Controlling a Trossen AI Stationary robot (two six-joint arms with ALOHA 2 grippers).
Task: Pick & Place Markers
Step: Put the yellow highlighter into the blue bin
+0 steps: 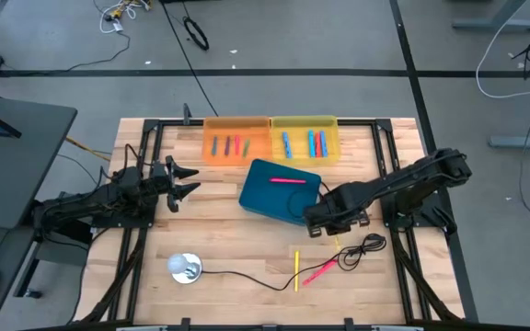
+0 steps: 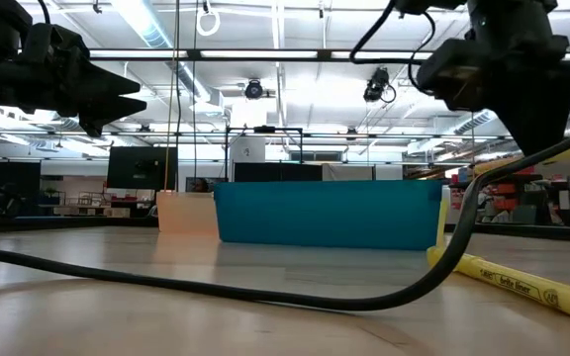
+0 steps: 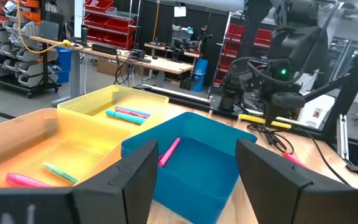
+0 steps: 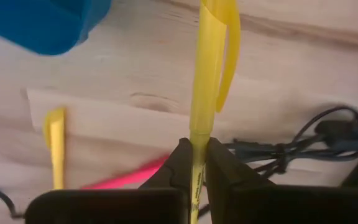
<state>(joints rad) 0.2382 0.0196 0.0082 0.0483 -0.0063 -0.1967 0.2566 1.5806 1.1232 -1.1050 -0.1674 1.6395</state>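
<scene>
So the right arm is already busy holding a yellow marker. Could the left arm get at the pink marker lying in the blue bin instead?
Probably yes. The left gripper is open, holds nothing and hovers just left of the blue bin, whose top is open. The pink marker lies uncovered, and the right gripper, shut on the yellow marker, sits at the near right corner.

Blue bin [image 1: 263, 199], orange bin [image 1: 236, 130], yellow bin [image 1: 304, 124], yellow marker [image 4: 205, 93], pink marker [image 1: 286, 180], black cable [image 1: 247, 275]

The right tool [image 4: 196, 163] was clamped shut on a yellow marker [image 4: 207, 74] that stood out straight ahead of its fingertips, the right arm reaching in low from the counter's right side. The left tool [image 1: 184, 181] hung with fingers [image 3: 278, 171] spread apart, its arm stretched level from the left.
</scene>
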